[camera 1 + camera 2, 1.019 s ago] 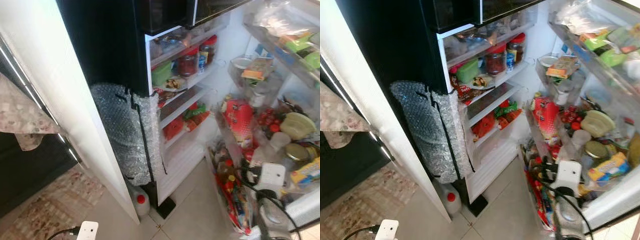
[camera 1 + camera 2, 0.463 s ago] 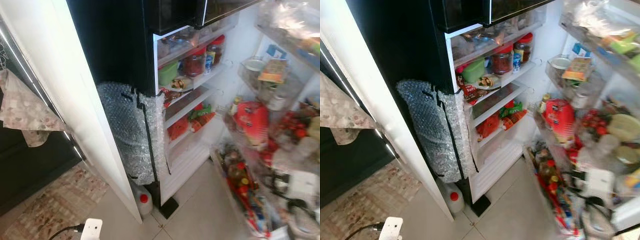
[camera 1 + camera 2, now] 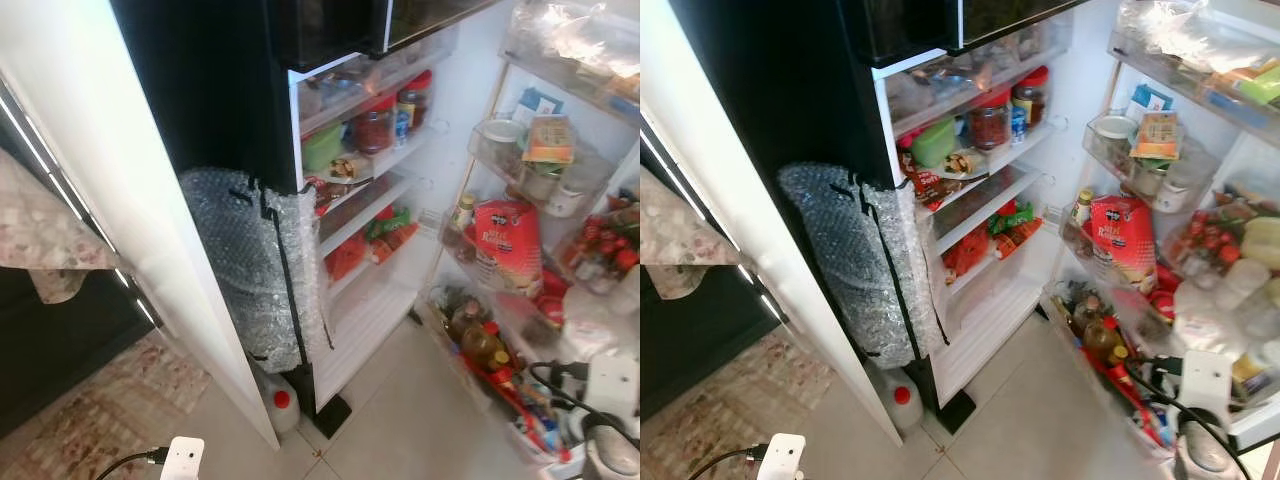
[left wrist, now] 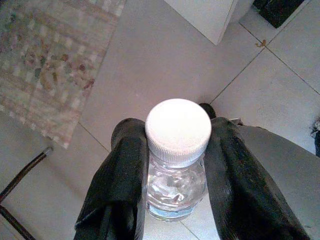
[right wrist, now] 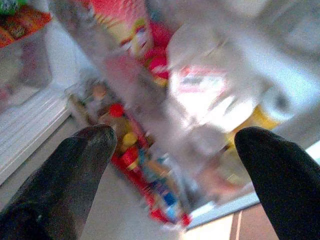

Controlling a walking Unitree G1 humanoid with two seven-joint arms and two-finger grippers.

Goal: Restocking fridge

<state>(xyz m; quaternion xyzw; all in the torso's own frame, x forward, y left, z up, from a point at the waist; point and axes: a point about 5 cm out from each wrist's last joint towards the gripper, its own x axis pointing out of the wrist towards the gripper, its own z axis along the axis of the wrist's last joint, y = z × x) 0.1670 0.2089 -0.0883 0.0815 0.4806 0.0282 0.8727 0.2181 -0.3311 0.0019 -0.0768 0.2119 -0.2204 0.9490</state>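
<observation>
My left gripper (image 4: 177,125) is shut on a small clear bottle (image 4: 176,182) with a white ribbed cap, held low over the pale floor tiles. The right gripper (image 5: 177,135) is open, its fingers (image 5: 80,165) spread wide in front of the blurred door shelves. The fridge (image 3: 375,150) stands open, with jars, a green tub and red packets on its shelves. Its door (image 3: 545,190) hangs open on the right, packed with a red bag (image 3: 508,245), jars and bottles. My right wrist (image 3: 610,385) is low beside the door's bottom shelf.
A bubble-wrap bundle (image 3: 250,260) leans on the fridge's black side. Below it stands a white jug with a red cap (image 3: 282,400). A white panel (image 3: 120,200) rises on the left, with a patterned rug (image 3: 90,420) on the tiled floor.
The fridge door has swung further open to the right. My right wrist has moved right and down with it. The view shook in between, and the left arm stayed low.
</observation>
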